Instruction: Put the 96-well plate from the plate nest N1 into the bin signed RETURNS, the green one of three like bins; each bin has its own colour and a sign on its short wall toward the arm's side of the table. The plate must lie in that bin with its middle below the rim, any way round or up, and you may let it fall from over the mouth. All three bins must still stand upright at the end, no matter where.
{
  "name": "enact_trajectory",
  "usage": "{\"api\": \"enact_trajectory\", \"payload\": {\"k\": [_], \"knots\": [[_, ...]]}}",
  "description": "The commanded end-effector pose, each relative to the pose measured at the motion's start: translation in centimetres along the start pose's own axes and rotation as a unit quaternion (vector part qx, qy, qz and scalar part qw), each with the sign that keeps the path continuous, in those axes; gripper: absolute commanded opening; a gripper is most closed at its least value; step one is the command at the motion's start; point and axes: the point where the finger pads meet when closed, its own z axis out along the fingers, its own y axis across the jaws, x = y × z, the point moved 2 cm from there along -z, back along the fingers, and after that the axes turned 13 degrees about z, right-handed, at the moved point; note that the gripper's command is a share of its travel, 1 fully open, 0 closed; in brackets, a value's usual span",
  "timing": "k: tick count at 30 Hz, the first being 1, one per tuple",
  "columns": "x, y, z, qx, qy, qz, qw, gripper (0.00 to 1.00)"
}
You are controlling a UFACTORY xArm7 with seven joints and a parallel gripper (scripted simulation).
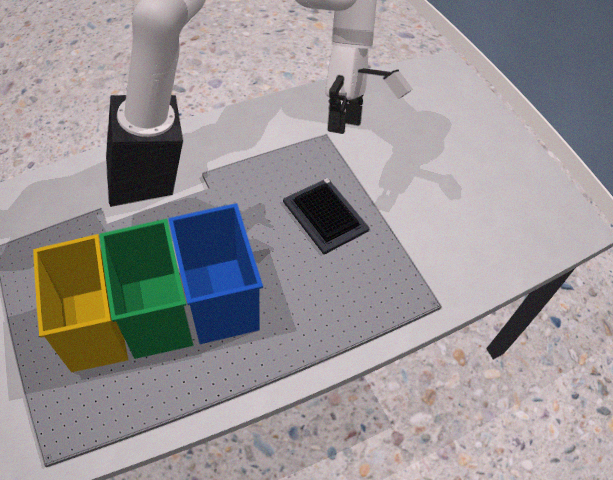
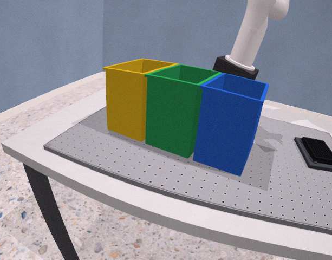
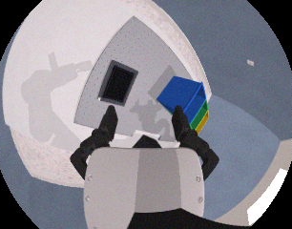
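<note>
The black 96-well plate (image 1: 328, 211) lies flat in its dark plate nest (image 1: 326, 217) on the grey perforated board; it also shows in the exterior view (image 2: 319, 149) and in the wrist view (image 3: 118, 83). The green bin (image 1: 143, 281) stands upright between the yellow bin (image 1: 74, 299) and the blue bin (image 1: 217, 266), and looks empty; in the exterior view the green bin (image 2: 177, 107) is the middle one. My gripper (image 1: 343, 119) hangs high above the table, behind the plate and well apart from it. Its fingers are open and empty (image 3: 144, 122). The bin signs are hidden.
The arm's black base block (image 1: 143, 149) stands behind the bins. The three bins touch or nearly touch side by side. The table edge runs along the right and front.
</note>
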Motion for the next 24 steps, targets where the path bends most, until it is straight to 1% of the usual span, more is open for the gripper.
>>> {"api": "enact_trajectory", "payload": {"k": [1, 3, 4, 5, 6, 11, 17, 18, 20, 21, 24], "knots": [[-0.3, 0.6, 0.7, 0.021, -0.049, 0.036, 0.998, 1.00], [-0.3, 0.6, 0.7, 0.021, -0.049, 0.036, 0.998, 1.00], [-0.5, 0.7, 1.1, 0.027, -0.060, 0.046, 0.997, 1.00], [-0.5, 0.8, 1.1, 0.033, -0.071, 0.057, 0.995, 1.00], [-0.6, 0.9, 1.4, 0.040, -0.082, 0.067, 0.994, 1.00], [-0.6, 1.2, 1.8, 0.074, -0.134, 0.122, 0.981, 1.00], [-0.2, 1.7, 2.5, 0.121, -0.184, 0.190, 0.957, 1.00], [0.0, 1.8, 2.7, 0.129, -0.190, 0.202, 0.952, 1.00], [0.0, 1.8, 2.7, 0.129, -0.190, 0.202, 0.952, 1.00], [0.4, 2.0, 2.8, 0.138, -0.196, 0.214, 0.947, 1.00], [0.4, 2.1, 2.9, 0.163, -0.214, 0.249, 0.930, 1.00]]}}
